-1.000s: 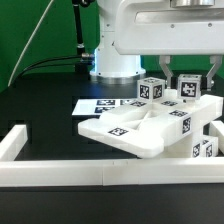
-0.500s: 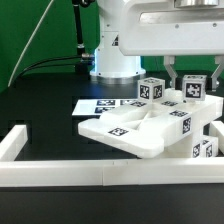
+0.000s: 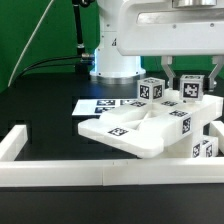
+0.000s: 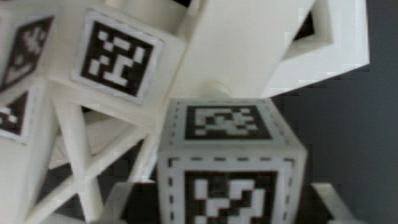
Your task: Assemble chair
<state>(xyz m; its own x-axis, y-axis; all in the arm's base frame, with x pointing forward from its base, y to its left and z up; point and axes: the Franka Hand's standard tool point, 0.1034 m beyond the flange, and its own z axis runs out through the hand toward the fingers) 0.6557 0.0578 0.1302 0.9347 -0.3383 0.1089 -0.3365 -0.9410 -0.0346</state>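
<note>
- chair: a white blocky assembly of panels and barred frames lies on the black tabletop, toward the exterior view's right, just inside the long white border rail; black-and-white square tags show on its faces.
- border rail: runs along the near edge of the tabletop and turns a corner at the exterior view's left.
- marker board: a flat white sheet with tags, lying just behind the chair.
- tagged block: a small white cube standing up from the chair's far end; the wrist view shows it close up, tags on its top and front.
- claw: hangs over the chair, a dark finger on each side of the tagged block, gripping it.
</note>
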